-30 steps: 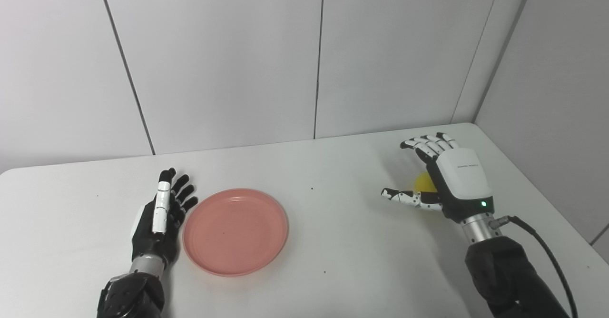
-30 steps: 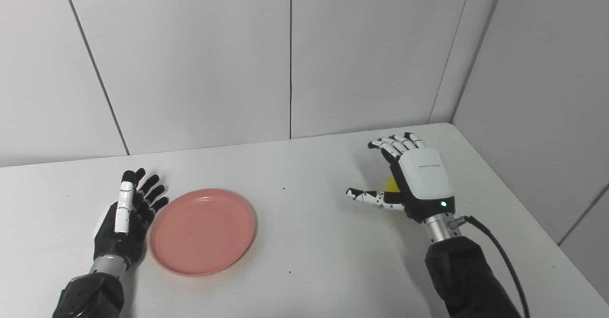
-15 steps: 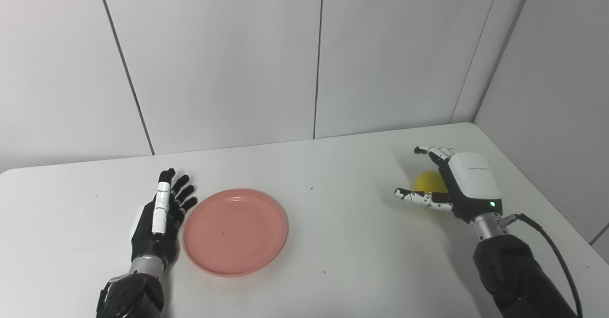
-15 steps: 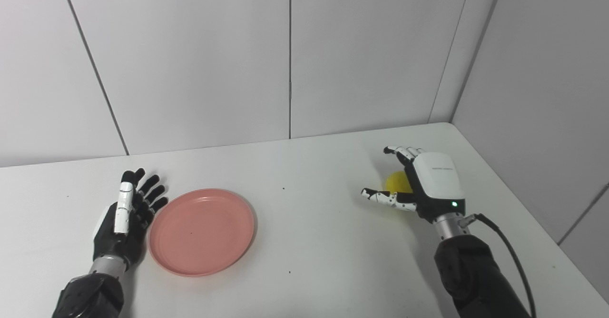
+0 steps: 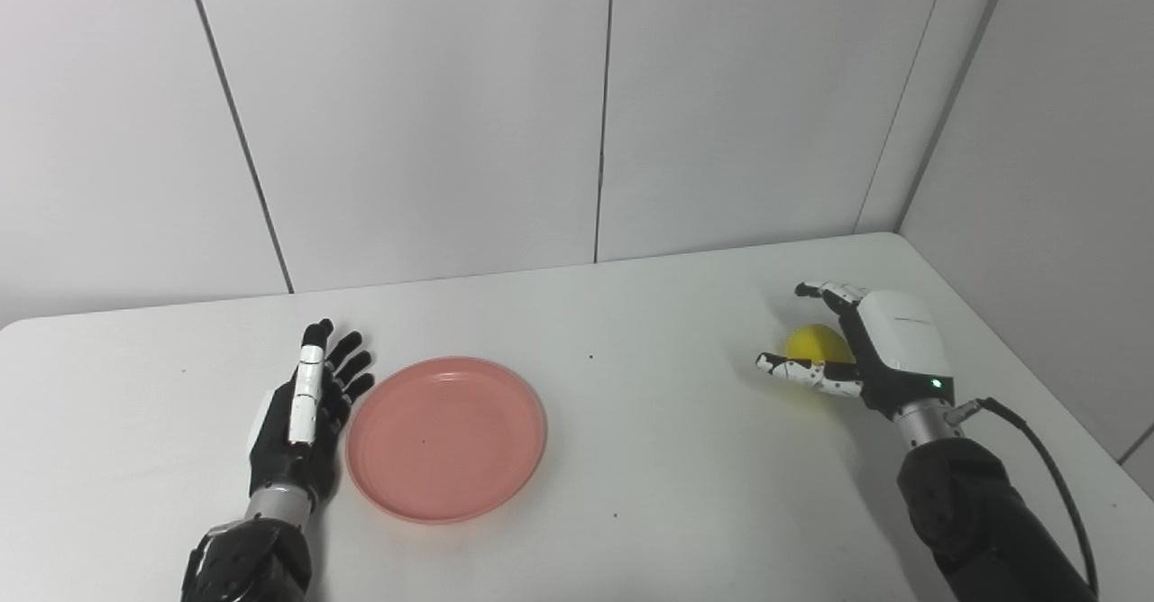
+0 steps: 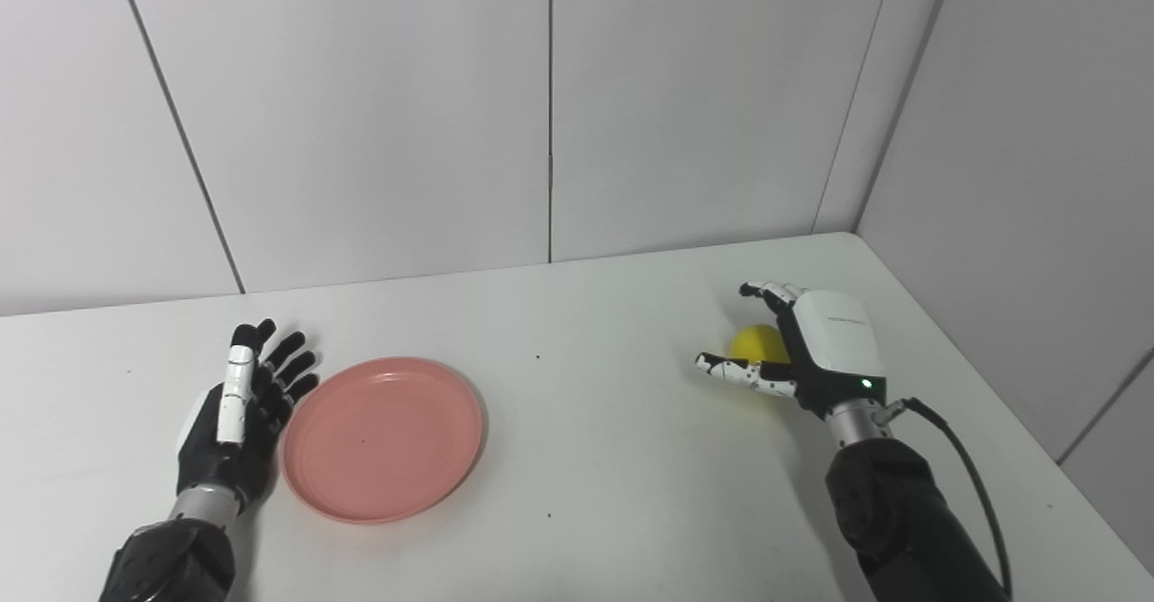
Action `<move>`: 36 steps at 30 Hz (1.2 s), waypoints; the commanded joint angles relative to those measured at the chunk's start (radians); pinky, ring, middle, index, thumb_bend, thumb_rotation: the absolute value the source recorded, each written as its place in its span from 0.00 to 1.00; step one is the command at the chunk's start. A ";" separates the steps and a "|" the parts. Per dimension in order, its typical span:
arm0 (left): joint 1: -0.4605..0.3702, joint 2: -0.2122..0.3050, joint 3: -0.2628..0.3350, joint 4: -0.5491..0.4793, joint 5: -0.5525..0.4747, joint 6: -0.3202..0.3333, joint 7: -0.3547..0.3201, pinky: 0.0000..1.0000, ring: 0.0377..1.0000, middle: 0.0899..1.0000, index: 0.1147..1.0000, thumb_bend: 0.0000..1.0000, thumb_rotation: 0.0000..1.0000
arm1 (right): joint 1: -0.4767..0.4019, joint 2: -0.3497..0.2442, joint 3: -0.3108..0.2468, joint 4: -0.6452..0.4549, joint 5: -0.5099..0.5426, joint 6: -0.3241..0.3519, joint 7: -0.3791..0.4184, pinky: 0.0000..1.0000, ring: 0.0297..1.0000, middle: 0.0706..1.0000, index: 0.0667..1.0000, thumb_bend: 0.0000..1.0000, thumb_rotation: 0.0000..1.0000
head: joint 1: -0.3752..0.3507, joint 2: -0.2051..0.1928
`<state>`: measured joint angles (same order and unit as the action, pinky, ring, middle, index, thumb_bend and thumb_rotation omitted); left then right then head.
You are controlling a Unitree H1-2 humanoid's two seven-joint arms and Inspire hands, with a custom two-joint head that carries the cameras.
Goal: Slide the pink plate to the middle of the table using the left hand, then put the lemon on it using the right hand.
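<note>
Careful: your right hand (image 5: 888, 350) cups the lemon (image 5: 814, 345) with fingers unclosed; close off-centre and it rolls beyond your fingertips.

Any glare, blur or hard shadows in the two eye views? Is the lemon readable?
Left eye view: even, diffuse light, soft shadow under the pink plate, no glare, sharp throughout. Right eye view: same; the lemon reads bright yellow, partly hidden behind the right hand; the left hand is dark but crisp.
</note>
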<state>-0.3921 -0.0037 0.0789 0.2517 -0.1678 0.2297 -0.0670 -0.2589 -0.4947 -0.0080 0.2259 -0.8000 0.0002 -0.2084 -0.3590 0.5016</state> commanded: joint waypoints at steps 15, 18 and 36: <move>0.050 0.002 -0.001 0.018 0.005 0.066 0.014 0.91 0.89 0.91 1.00 0.72 0.88 | -0.062 -0.040 0.035 0.058 0.010 0.019 -0.020 0.58 0.73 0.75 0.72 0.85 0.78 | 0.011 0.006; 0.051 0.001 -0.001 0.012 0.004 0.071 0.015 0.92 0.89 0.91 1.00 0.72 0.88 | -0.062 -0.040 0.038 0.067 0.014 0.019 -0.018 0.58 0.73 0.75 0.72 0.84 0.77 | 0.011 0.008; 0.048 0.006 -0.007 0.014 0.008 0.073 0.010 0.93 0.90 0.92 1.00 0.74 0.88 | -0.075 -0.034 0.056 0.173 0.056 0.043 -0.037 0.22 0.26 0.32 0.45 0.53 0.16 | 0.019 0.012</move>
<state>-0.3775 -0.0036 0.0763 0.2316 -0.1681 0.2343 -0.0670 -0.3150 -0.5046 0.0518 0.3706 -0.7334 0.0254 -0.2429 -0.3405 0.5123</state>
